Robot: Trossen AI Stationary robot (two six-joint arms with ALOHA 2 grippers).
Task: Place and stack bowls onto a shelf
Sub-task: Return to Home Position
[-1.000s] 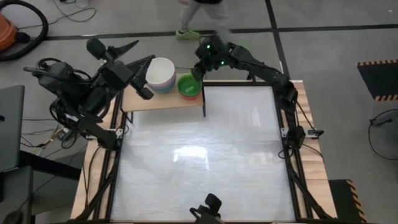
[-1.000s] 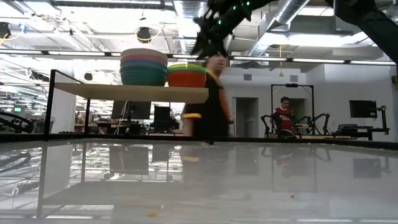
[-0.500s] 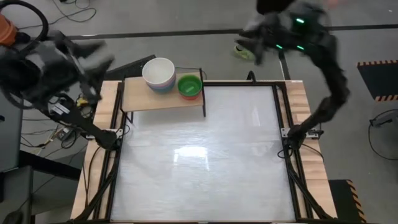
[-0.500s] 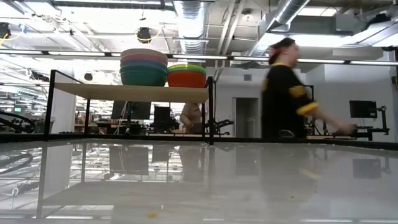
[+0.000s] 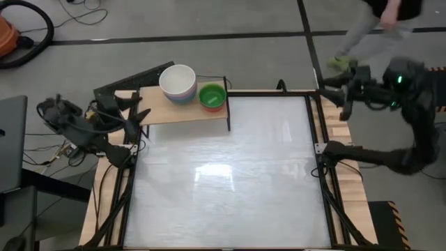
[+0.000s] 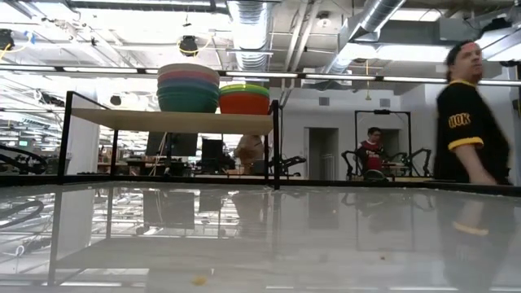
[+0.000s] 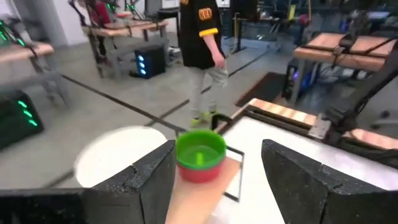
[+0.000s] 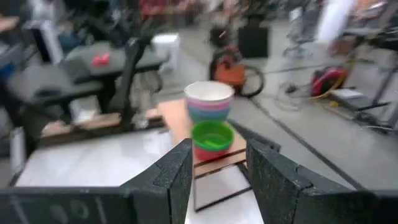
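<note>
Two stacks of bowls stand on the light-wood shelf at the table's far left. The taller stack has a cream-white bowl on top; in the low view it shows pink, cyan and dark green layers. Beside it a lime bowl sits in a red one. My left gripper is open, off the shelf's left end, and its wrist view looks at the lime bowl. My right gripper is open beyond the table's far right corner, facing the shelf.
A person walks past beyond the table's far right corner and shows at the right in the low view. The white tabletop lies between the two arms. A laptop sits off the table's left side.
Both arms have pulled away from the shelf. The left arm swung out past the table's left edge and came down beside the shelf's left end. The right arm swung from the lime bowl to beyond the far right corner. The person walked from left to right. The bowls stayed put.
</note>
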